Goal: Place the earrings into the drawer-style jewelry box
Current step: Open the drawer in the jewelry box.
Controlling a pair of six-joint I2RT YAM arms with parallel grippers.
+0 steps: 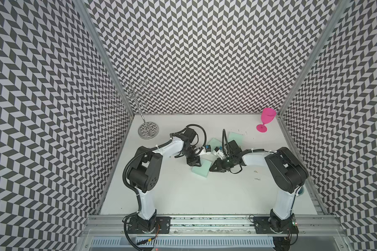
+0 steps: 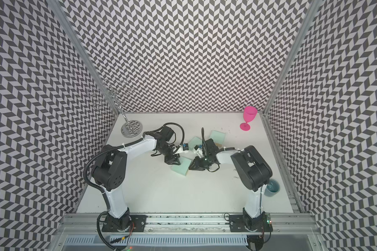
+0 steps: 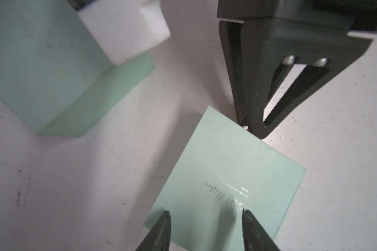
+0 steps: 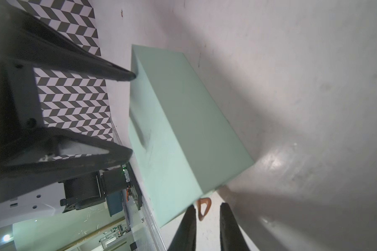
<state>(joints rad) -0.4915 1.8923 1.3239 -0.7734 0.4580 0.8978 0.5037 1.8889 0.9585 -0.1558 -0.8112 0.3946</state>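
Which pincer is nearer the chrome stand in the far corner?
Left. The left pincer is at the mint box mid-table, on the side toward the chrome stand; the right pincer is at that box's opposite side, farther from the stand.

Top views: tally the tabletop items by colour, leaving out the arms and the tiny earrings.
Mint-green box pieces: 3
Pink goblet: 1
Chrome wire stand: 1
Blue-grey cup: 1
Total: 6
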